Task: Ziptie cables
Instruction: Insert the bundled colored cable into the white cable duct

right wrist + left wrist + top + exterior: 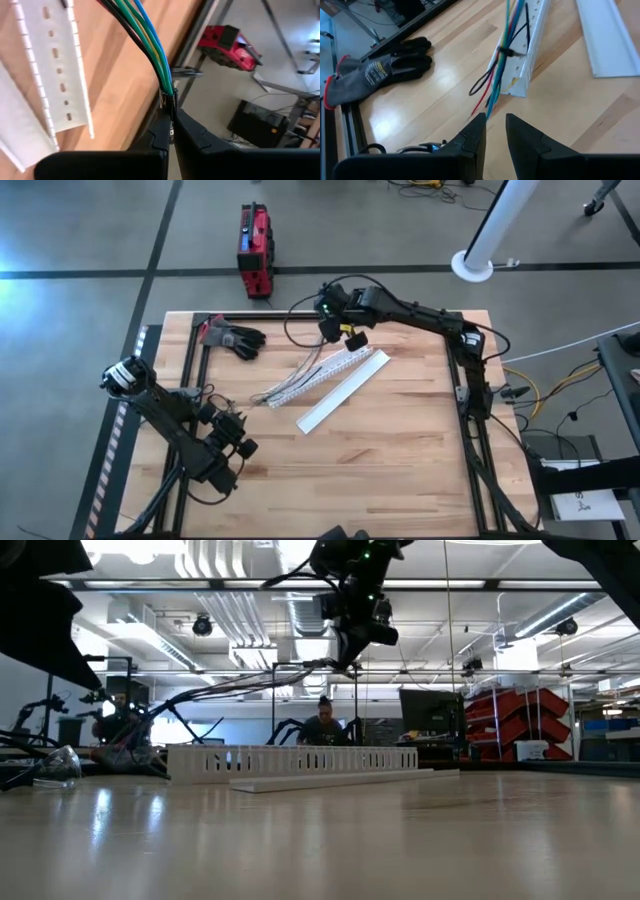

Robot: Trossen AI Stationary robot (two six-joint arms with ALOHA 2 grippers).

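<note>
The cables (pixel 285 385) are a thin bunch of green, blue, red and dark wires, running along the white slotted channel (pixel 335 368) near the table's middle. A black tie (pixel 505 51) wraps the bunch partway along. My right gripper (pixel 171 117) is shut on the bunch's far end, above the table's far middle (pixel 328 332). The bunch slants down from there (pixel 240 685), and its loose near ends (pixel 482 102) lie on the wood. My left gripper (pixel 495 125) stands open just short of those ends, at the near left (pixel 243 446). My right gripper pinches the cable bunch's far end (pixel 167 92) between its two fingers, where a dark band wraps the wires. The fingers come from above, pointing down. That end is lifted clear of the table, and the bunch slopes down toward the table's left with its other end on the wood.
The channel's flat white lid (pixel 345 390) lies beside it on the near side. A grey and black work glove (pixel 235 338) lies at the far left. A red case (pixel 255 250) stands on the floor beyond the table. The near half of the table is bare wood.
</note>
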